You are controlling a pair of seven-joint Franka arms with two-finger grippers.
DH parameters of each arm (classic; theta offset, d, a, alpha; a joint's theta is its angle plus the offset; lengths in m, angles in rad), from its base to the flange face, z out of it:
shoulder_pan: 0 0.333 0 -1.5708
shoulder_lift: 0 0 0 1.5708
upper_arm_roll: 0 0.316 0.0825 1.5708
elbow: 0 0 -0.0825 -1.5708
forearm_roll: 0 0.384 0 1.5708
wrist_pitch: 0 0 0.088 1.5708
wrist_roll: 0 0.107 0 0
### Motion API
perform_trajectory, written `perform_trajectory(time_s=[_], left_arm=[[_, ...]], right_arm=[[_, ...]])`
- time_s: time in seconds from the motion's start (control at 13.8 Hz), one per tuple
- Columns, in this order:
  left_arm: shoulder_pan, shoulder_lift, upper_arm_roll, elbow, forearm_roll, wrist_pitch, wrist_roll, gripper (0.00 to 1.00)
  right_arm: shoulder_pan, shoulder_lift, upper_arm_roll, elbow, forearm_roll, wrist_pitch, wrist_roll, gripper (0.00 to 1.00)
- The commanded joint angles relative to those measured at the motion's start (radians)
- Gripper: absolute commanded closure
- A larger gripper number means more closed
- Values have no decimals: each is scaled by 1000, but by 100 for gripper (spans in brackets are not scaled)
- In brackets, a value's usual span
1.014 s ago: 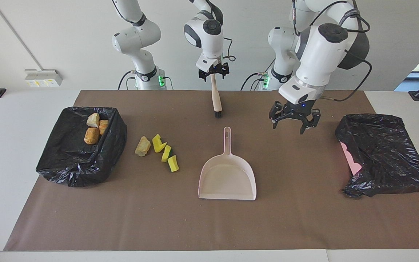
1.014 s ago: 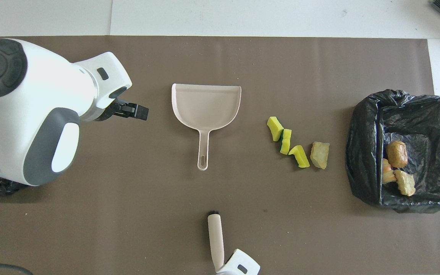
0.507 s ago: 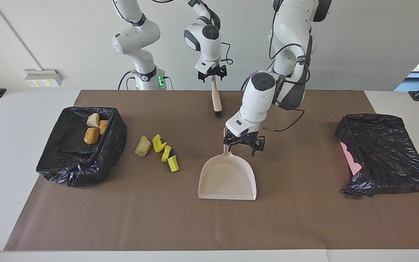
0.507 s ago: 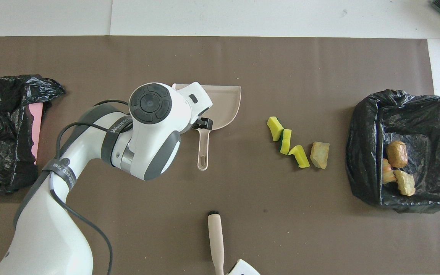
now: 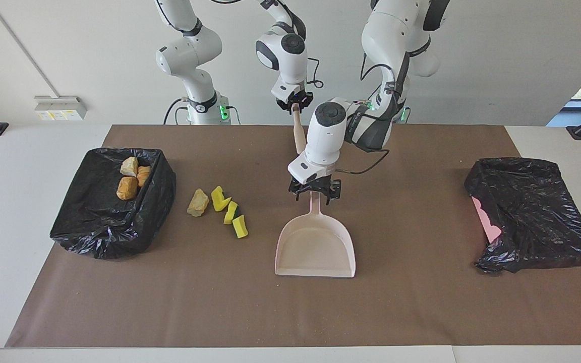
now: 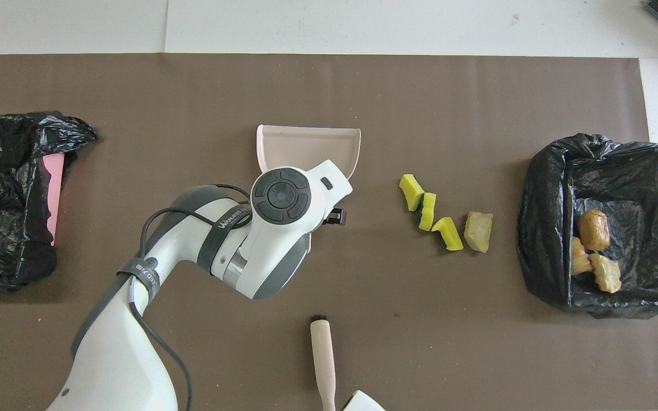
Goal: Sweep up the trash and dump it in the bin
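Note:
The pale pink dustpan lies mid-mat, its handle toward the robots. My left gripper is low over that handle, open, one finger on each side. My right gripper is shut on the top of the brush, which stands tilted with its bristles hidden by the left arm. On the mat lie trash pieces: a tan lump and yellow sponge wedges. More trash sits in the black-lined bin at the right arm's end. From overhead I see the dustpan, the brush and the bin.
A crumpled black bag with a pink edge showing lies at the left arm's end of the table. A brown mat covers the table. Fine crumbs are scattered on the mat.
My left arm has swung from near the crumpled bag to the dustpan handle and dropped low over it. My right gripper has closed on the brush handle.

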Motion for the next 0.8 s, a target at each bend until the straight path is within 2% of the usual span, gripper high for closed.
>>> perform_trajectory(time_s=[0.0,0.07,0.14,0.22,0.51,0.72], left_arm=[[-6,-37,14,-45,4,-18,-12,49],[-2,-37,14,-45,4,-34,-10,67],[-2,-40,14,-44,4,-55,-10,78],[2,-40,14,-44,4,-78,-7,100],[14,-40,18,-28,9,-68,-10,100],[17,-52,25,-33,17,-88,55,100]], right_arm=[[5,4,-3,-8,31,26,23,100],[4,8,-3,-2,29,25,19,100],[1,8,-5,-1,29,21,16,100],[-5,1,-9,7,25,11,14,100],[-99,-80,-17,19,-52,-105,-9,100],[-298,-215,-17,21,-99,-294,-159,100]])
